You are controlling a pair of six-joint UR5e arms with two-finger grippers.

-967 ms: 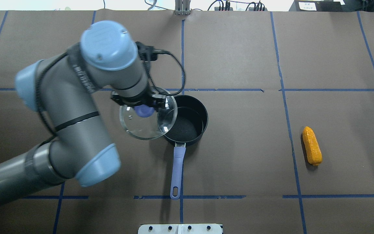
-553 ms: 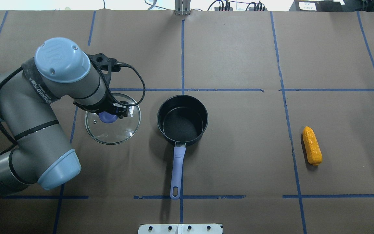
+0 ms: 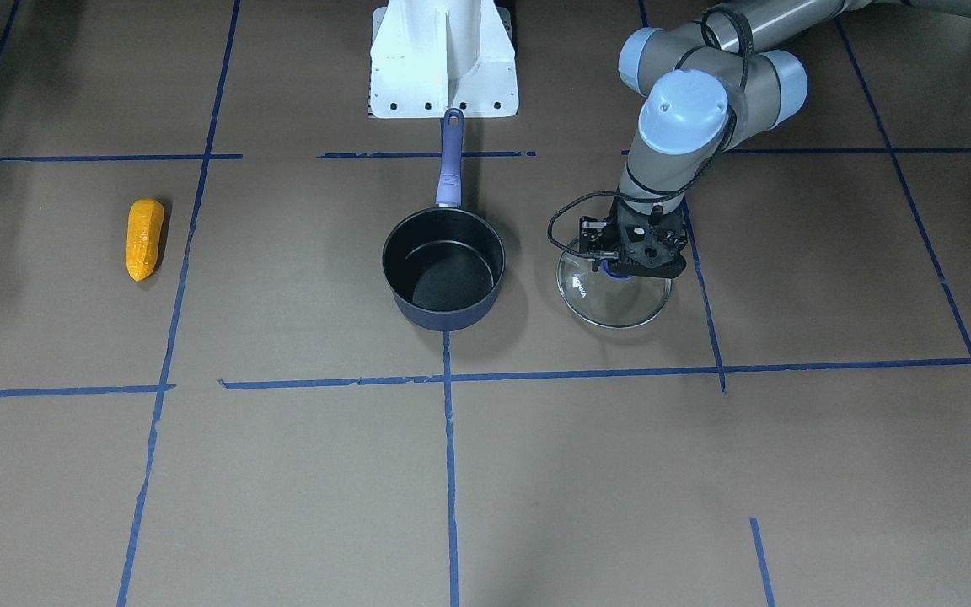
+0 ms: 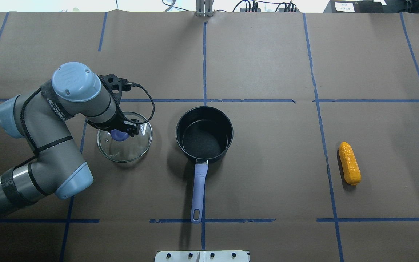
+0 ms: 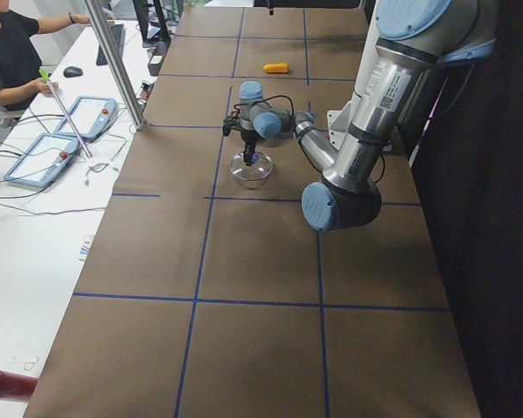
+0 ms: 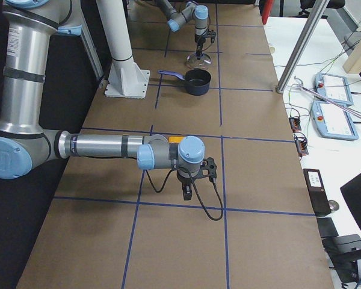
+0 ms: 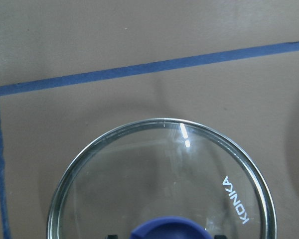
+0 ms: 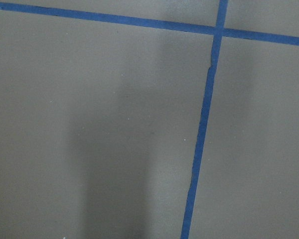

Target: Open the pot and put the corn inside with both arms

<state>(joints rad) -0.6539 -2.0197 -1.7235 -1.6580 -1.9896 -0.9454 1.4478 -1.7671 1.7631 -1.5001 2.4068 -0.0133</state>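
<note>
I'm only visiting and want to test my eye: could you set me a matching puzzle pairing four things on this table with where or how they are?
Things:
1 pot
2 corn
3 glass lid
4 left claw

Places or states:
A lying alone on the robot's right side
B clamped on the glass lid's top
C uncovered and empty
D beside the pot, on the robot's left

Pairs: 1-C, 2-A, 3-D, 4-B

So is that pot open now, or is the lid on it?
Open. The pot shows its bare black inside, empty; the glass lid is apart, beside it, its knob in the left gripper.
</note>
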